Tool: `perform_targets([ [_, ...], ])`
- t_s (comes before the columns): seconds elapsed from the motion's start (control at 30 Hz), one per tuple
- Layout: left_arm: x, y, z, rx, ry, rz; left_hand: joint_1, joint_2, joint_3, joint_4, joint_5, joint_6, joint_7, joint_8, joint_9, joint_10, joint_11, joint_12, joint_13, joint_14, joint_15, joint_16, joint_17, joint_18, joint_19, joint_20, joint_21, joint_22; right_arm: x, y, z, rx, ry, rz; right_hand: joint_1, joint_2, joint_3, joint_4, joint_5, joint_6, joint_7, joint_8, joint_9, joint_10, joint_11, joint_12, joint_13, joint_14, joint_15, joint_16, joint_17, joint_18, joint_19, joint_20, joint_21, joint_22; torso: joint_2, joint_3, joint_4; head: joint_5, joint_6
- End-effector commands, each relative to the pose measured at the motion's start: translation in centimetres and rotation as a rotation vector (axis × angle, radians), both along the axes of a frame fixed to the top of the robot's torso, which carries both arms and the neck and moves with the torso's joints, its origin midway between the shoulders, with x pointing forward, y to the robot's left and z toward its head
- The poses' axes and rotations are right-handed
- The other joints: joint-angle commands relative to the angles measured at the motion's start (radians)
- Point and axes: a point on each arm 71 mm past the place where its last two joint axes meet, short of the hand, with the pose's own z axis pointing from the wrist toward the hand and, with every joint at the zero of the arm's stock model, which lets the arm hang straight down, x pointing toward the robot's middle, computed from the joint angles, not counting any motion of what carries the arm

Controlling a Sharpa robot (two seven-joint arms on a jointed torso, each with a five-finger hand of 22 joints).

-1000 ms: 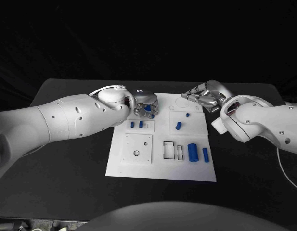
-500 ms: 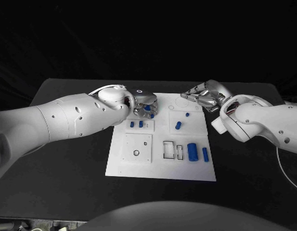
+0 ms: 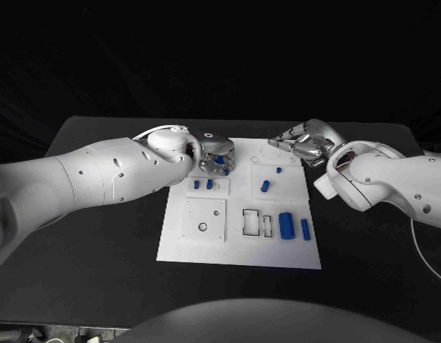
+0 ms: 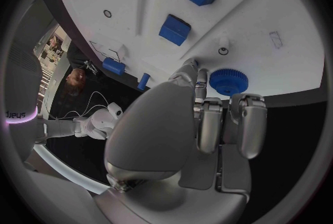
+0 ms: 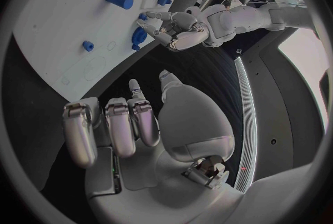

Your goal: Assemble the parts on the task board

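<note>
White task board lies mid black tabletop, long side running away from the robot. Left hand sits over the board's far-left corner, fingers curled down round a blue gear; in the left wrist view the gear lies flat on the board right at the fingertips, w/ one tip seeming to touch its edge, but can't tell if it's actually gripped or just touched. Right hand hovers at the board's far-right edge, fingers curled in toward the palm w/ nothing visible in them, so closed on nothing; its wrist view shows the fingers above dark tabletop just off the board's rim. Parts on the board: two small blue blocks side by side just on the near side of the left hand; a small blue peg and a short blue cylinder in the far-right section; a larger blue cylinder and a slimmer blue bar lying parallel in the near-right section, beside two empty rectangular slots. Near-left panel carries a small dark ring.
</note>
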Motion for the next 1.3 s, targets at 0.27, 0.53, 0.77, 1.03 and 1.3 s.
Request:
perform_targets([
  [0.27, -0.2, -0.1, -0.4, 0.033, 0.025, -0.016, 0.002, 0.001, 0.028, -0.002, -0.007, 0.052, -0.004, 0.022, 0.003, 0.056, -0.007, 0.010, 0.003, 0.104, -0.015, 0.003, 0.263, -0.007, 0.103, -0.006, 0.002, 0.263, -0.1, 0.2, -0.1, -0.004, 0.008, 0.014, 0.005, 0.000, -0.007, 0.001, 0.000, 0.006, 0.004, 0.006, 0.002, 0.105, -0.001, 0.004, 0.264, 0.104, 0.000, 0.004, 0.263, -0.007, 0.105, 0.002, 0.004, 0.264, 0.000, 0.0001, 0.0000, 0.000, -0.001],
  [0.53, -0.2, -0.1, -0.4, 0.028, 0.017, -0.026, 0.003, 0.002, 0.042, -0.005, -0.008, 0.087, -0.003, 0.034, 0.008, 0.096, -0.009, 0.015, 0.003, 0.104, -0.017, 0.003, 0.263, -0.007, 0.103, -0.006, 0.002, 0.263, -0.1, 0.2, -0.1, -0.004, 0.008, 0.014, 0.005, 0.000, -0.007, 0.001, 0.000, 0.006, 0.004, 0.006, 0.002, 0.105, -0.001, 0.004, 0.264, 0.104, 0.000, 0.004, 0.263, -0.007, 0.105, 0.002, 0.004, 0.264, 0.000, 0.0000, -0.0002, -0.001, -0.002],
  [0.77, -0.2, -0.1, -0.1, -0.008, -0.016, -0.045, 0.002, 0.003, 0.048, -0.005, -0.008, 0.098, -0.002, 0.037, 0.009, 0.111, -0.008, 0.014, 0.003, 0.104, -0.017, 0.003, 0.263, -0.007, 0.103, -0.007, 0.002, 0.263, -0.1, 0.1, -0.1, -0.004, 0.007, 0.013, 0.005, 0.000, -0.007, 0.001, 0.000, 0.006, 0.004, 0.006, 0.002, 0.105, -0.001, 0.004, 0.264, 0.104, 0.000, 0.004, 0.263, -0.007, 0.105, 0.002, 0.004, 0.264, 0.000, -0.0003, -0.0004, -0.001, 0.000],
  [1.03, -0.3, 0.0, 0.2, -0.037, -0.042, -0.064, 0.000, 0.003, 0.051, -0.004, -0.008, 0.104, -0.001, 0.039, 0.011, 0.120, -0.007, 0.014, 0.003, 0.104, -0.016, 0.003, 0.263, -0.007, 0.103, -0.007, 0.002, 0.263, -0.1, 0.1, -0.1, -0.005, 0.008, 0.012, 0.005, 0.000, -0.007, 0.001, 0.000, 0.006, 0.004, 0.006, 0.002, 0.105, -0.001, 0.004, 0.264, 0.104, 0.000, 0.004, 0.263, -0.007, 0.105, 0.002, 0.004, 0.264, 0.000, -0.0004, -0.0001, -0.004, 0.000],
  [1.3, -0.4, 0.7, 1.0, -0.080, -0.089, -0.064, -0.012, 0.001, 0.051, 0.001, -0.009, 0.104, -0.001, 0.037, 0.010, 0.121, -0.005, 0.008, 0.001, 0.104, -0.014, 0.003, 0.263, -0.007, 0.103, -0.007, 0.002, 0.263, -0.1, 0.0, -0.1, -0.007, 0.010, 0.009, 0.005, 0.000, -0.007, 0.001, 0.000, 0.006, 0.004, 0.006, 0.002, 0.105, -0.001, 0.004, 0.264, 0.104, 0.000, 0.004, 0.263, -0.007, 0.105, 0.002, 0.004, 0.264, -0.001, 0.0001, 0.0011, -0.006, -0.002],
])
